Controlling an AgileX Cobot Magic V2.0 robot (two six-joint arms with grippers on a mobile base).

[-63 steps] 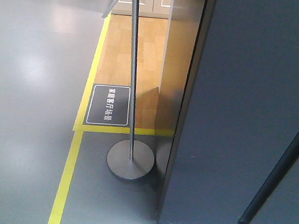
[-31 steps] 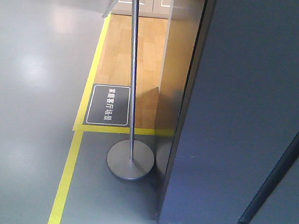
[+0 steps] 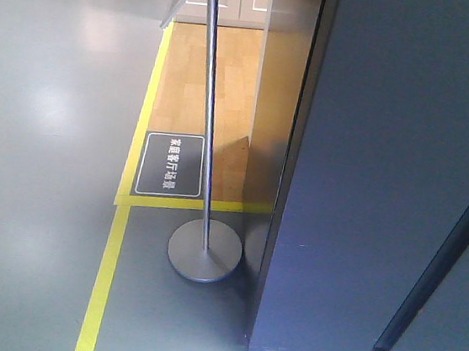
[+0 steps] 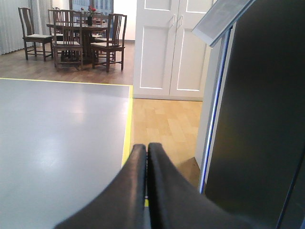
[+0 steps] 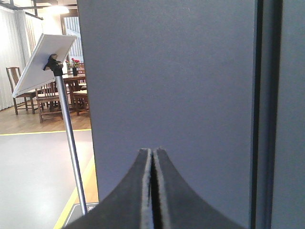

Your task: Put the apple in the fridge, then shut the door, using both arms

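The fridge (image 3: 367, 199) fills the right of the front view as smooth dark grey-blue panels, split by a dark seam (image 3: 446, 250). No white lining or shelves show, and I cannot tell which panel is the door. The apple is out of view. My left gripper (image 4: 146, 145) is shut with nothing between its black fingers; it points past the fridge's left edge (image 4: 214, 119), which carries a blue strip. My right gripper (image 5: 152, 150) is shut too, empty, facing the fridge face (image 5: 171, 76) close up.
A sign stand with a metal pole (image 3: 209, 113) and round base (image 3: 203, 253) is just left of the fridge; its tilted board (image 5: 42, 62) is overhead. Yellow floor tape (image 3: 105, 271) borders grey floor. White cabinet doors (image 4: 167, 47) and dining chairs (image 4: 71, 33) lie beyond.
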